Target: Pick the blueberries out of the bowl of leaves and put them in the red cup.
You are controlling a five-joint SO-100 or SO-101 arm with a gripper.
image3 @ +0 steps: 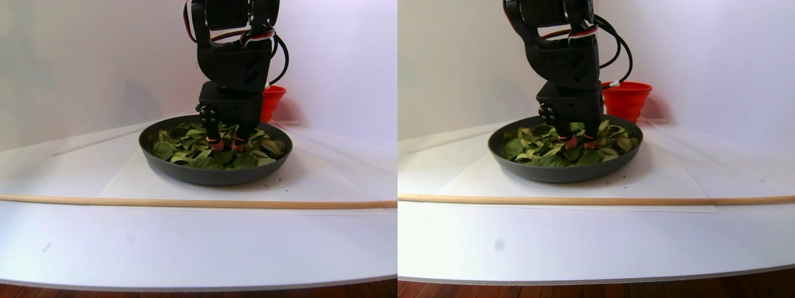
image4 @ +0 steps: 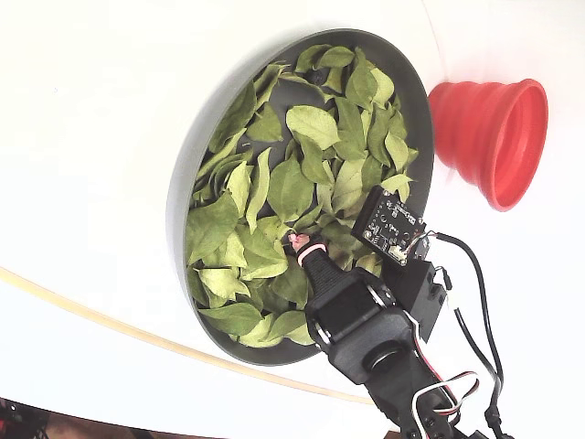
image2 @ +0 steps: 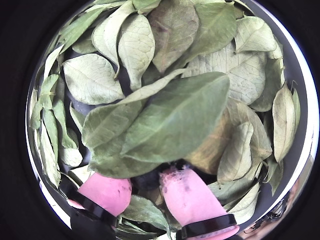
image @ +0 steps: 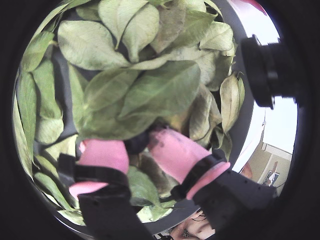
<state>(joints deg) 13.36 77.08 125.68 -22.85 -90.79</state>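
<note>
The gripper [image: 141, 144] is lowered into the bowl [image4: 195, 155], its pink fingertips [image2: 186, 195] sunk among the leaves [image2: 175, 117]. A dark, rounded thing, probably one of the blueberries [image: 136, 145], is seen pinched between the tips in both wrist views; another dark berry is visible near the bowl's far end. The fingers are judged clenched on it, narrowly apart.

A berry is judged light, soft and easily crushed or rolled, so it is best taken across its middle with gentle pressure. The leaves are thin, loose and likely to cling or lift along.

Counted: one bowl, one red cup [image4: 494, 137] beyond the bowl's rim, well apart from the fingers; leaves too many to count.
</note>
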